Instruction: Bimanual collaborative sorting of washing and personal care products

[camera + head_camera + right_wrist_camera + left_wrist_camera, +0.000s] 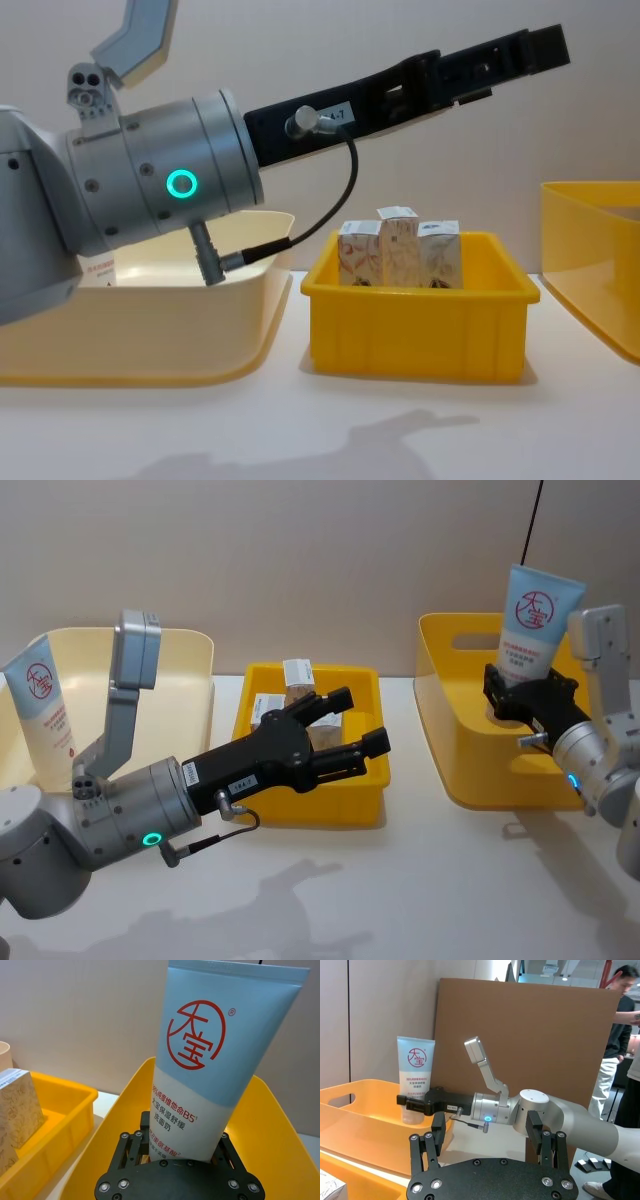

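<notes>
A pale-blue squeeze tube (535, 615) is standing upright, crimped end up, within the large yellow bin (450, 730) toward the counter's right edge. The right end effector (525, 695) is opening around its lower body, likely to leave it standing; whether its base is resting on the bin floor cannot be told. A second tube (42, 705) is leaning inside the cream tray (190, 650) at the counter's left edge. The small white cartons (398, 250) are sitting packed upright in the smaller yellow bin (410, 335) at mid-counter. The left end effector (355, 723) is hovering above those cartons with its fingers spread wide apart and gripping nothing, holding still; the chest view is showing it well clear of them.
</notes>
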Controlling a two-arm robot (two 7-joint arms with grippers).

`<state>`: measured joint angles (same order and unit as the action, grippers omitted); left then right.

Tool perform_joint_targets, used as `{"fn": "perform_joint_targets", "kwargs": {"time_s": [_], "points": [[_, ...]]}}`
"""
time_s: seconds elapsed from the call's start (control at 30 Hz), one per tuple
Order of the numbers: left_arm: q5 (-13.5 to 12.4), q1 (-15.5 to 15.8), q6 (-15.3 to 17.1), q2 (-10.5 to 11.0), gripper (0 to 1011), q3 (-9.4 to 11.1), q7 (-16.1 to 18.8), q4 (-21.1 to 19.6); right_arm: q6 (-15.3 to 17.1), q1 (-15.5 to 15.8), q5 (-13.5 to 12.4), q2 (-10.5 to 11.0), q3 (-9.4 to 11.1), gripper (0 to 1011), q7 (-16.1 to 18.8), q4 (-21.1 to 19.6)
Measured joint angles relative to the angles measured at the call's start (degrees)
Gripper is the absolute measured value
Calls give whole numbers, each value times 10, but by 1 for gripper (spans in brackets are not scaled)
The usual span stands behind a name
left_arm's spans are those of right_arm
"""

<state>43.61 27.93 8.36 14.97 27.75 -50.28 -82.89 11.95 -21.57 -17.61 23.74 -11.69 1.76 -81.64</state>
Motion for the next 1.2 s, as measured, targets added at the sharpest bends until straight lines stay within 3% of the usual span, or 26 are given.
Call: {"fn": "perform_joint_targets", "kwargs": {"time_s": [0.63,1.2], "points": [[0,0,0,0,1002,0,0,0,34,10,6,-7,0,1001,-22,-12],[0,0,0,0,1002,0,0,0,27,17,9,-8,4,1001,-21,-20]]}}
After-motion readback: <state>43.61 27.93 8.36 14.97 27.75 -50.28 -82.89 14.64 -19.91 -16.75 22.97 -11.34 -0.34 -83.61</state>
